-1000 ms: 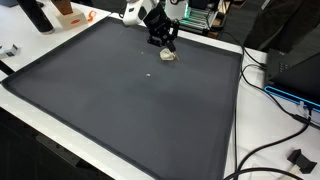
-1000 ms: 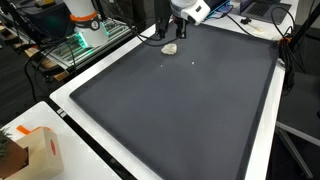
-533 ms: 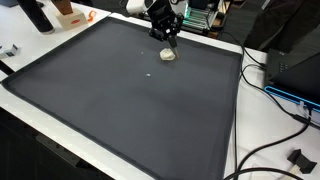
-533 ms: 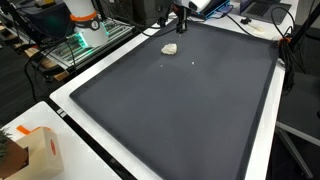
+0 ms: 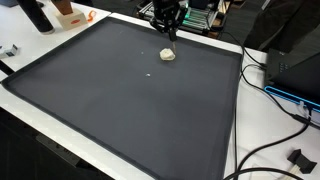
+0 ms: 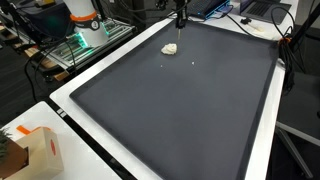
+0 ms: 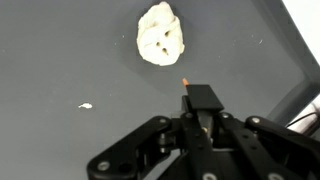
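Black fingers (image 7: 203,97) pressed together (orange tip (image 7: 185,77) between them, identity unclear) hover above the pale rounded lump (image 7: 161,33) on the dark grey bench mat (image 5: 120,100).

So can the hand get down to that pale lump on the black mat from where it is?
Probably yes: the hand hangs close above the pale lump, and nothing lies between them on the black mat. It looks closed on a thin orange-tipped stick, though.
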`<state>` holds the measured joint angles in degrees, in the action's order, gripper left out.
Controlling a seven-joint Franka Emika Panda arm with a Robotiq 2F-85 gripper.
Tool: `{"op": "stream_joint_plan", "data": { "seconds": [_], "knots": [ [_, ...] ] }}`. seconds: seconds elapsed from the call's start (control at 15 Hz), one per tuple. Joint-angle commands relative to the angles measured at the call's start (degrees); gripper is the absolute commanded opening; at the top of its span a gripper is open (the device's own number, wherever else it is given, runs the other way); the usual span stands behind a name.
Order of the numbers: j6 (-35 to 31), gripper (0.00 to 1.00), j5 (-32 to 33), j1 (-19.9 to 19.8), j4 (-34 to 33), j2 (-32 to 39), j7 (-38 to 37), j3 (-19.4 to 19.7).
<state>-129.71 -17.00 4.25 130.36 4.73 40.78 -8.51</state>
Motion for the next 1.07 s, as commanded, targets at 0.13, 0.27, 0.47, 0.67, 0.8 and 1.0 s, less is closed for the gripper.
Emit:
{"op": "stream_joint_plan", "data": {
  "seconds": [0.13,0.27,0.47,0.67,0.8,1.0],
  "knots": [
    [-3.7,0.03,7.2,1.9,3.6,-4.7,-5.4,-0.1],
    [-4.3,0.03,9.1,2.4,3.9,-5.5,-6.4,-0.2],
    [-5.1,0.03,11.1,2.9,4.5,-6.7,-7.3,-0.1],
    [-5.0,0.03,12.7,3.3,4.8,-7.6,-7.6,-0.1],
    [-4.9,0.03,13.6,3.4,4.8,-7.9,-7.6,-0.1],
    [-4.4,0.03,14.5,3.7,5.0,-8.4,-7.9,-0.1]
  ]
}}
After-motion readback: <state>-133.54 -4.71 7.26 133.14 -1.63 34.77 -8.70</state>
